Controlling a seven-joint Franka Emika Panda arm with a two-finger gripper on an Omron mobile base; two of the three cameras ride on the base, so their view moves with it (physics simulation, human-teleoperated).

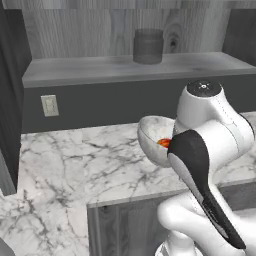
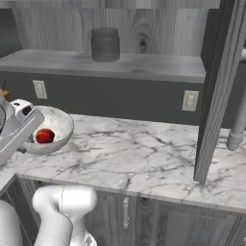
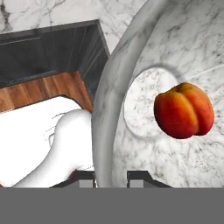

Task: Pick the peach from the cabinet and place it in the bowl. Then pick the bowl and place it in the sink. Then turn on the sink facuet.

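Observation:
The whitish mottled bowl hangs tilted just over the marble counter near its front edge. The orange-red peach lies inside it. My gripper is shut on the bowl's rim, one fingertip inside and one outside. The arm's white body covers the bowl's right side in the left base view. The cabinet's grey shelf board runs above the counter. Sink and sink facuet are out of view.
A dark grey jar stands on the shelf. An open cabinet door panel juts over the counter at the right. Wall outlets sit on the dark backsplash. Wooden floor lies below the counter edge.

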